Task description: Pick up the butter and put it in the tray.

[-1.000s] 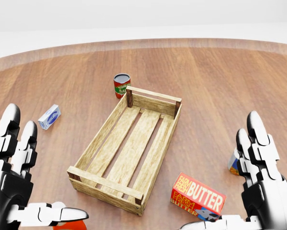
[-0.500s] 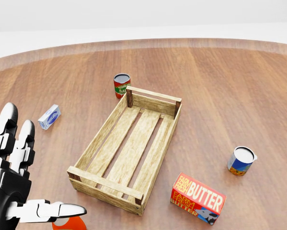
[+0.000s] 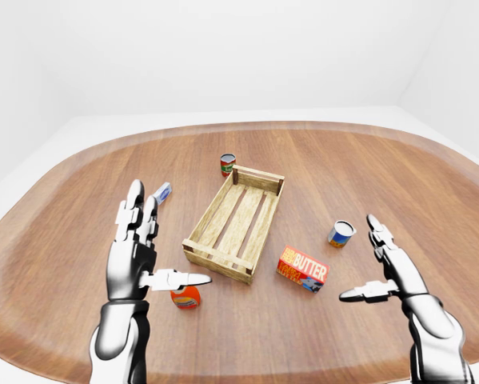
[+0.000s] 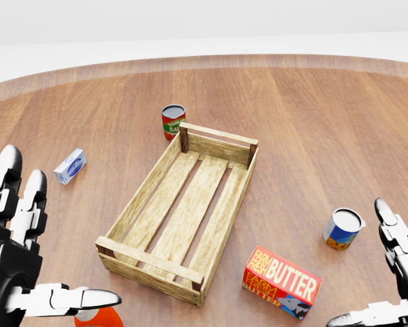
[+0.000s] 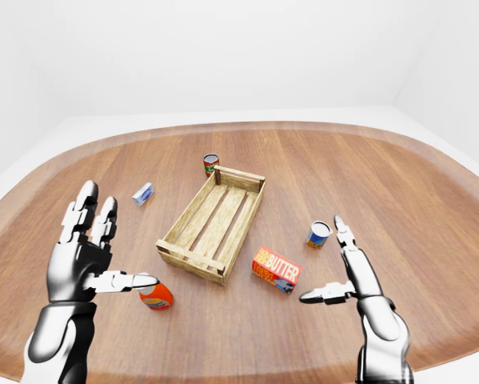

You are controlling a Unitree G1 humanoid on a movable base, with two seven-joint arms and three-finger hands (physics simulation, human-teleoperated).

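The robot's silver-and-black left hand [image 3: 139,254] is raised at the left of the left-eye view, fingers spread wide and thumb pointing right, holding nothing. Just below its thumb an orange can [image 3: 186,297] lies on the round brown wooden table [image 3: 79,208]. Further up, a small blue-and-white packet [image 4: 70,166] lies well apart from the rest. A slatted light wooden tray [image 4: 183,208] sits in the middle with nothing in it, and a red-labelled tin can [image 4: 173,121] stands just beside its top corner. The red-and-orange butter box [image 4: 280,282] lies on the table near the tray's lower right corner, untouched. Right of it stands a blue-and-orange tin can [image 4: 342,228]. The right hand [image 5: 347,276] hovers lower right, open and empty, apart from the butter
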